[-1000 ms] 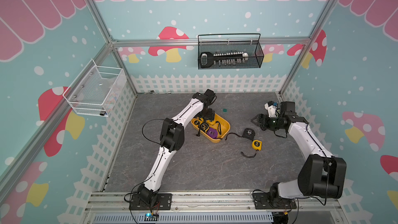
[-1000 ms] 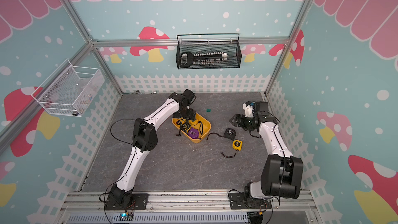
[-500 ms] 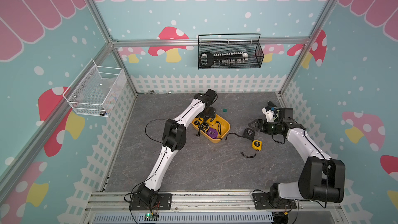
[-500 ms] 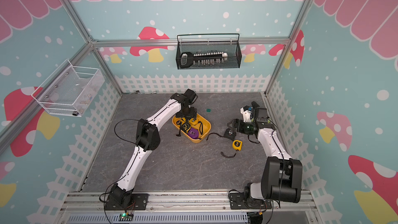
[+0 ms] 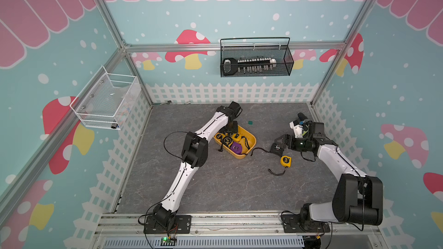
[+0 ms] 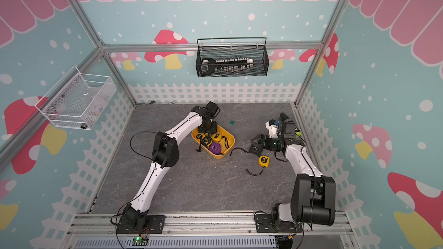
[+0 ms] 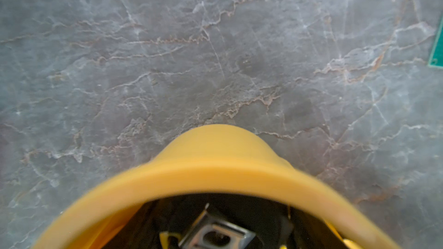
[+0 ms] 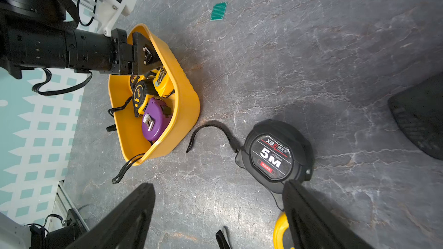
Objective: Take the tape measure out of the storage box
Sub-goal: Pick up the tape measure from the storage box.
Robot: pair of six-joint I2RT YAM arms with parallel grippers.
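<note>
The storage box is a shallow yellow tub in the middle of the floor. It holds a purple tape measure and yellow-and-black tape measures. My left gripper reaches down into the box's far end. A black thing with a metal clip sits right at its jaws. The fingers themselves do not show, so a grip cannot be told. My right gripper is open and low over the floor. It hangs beside a black 5M tape measure and a yellow tape measure, both outside the box.
A small green board lies on the floor behind the box. A black wire basket hangs on the back wall and a white mesh basket on the left wall. Black wrist straps trail across the floor near the box.
My left gripper has sunk into the box's far end and its jaws have narrowed. The right arm has swung lower, toward the black tape measure on the floor.
</note>
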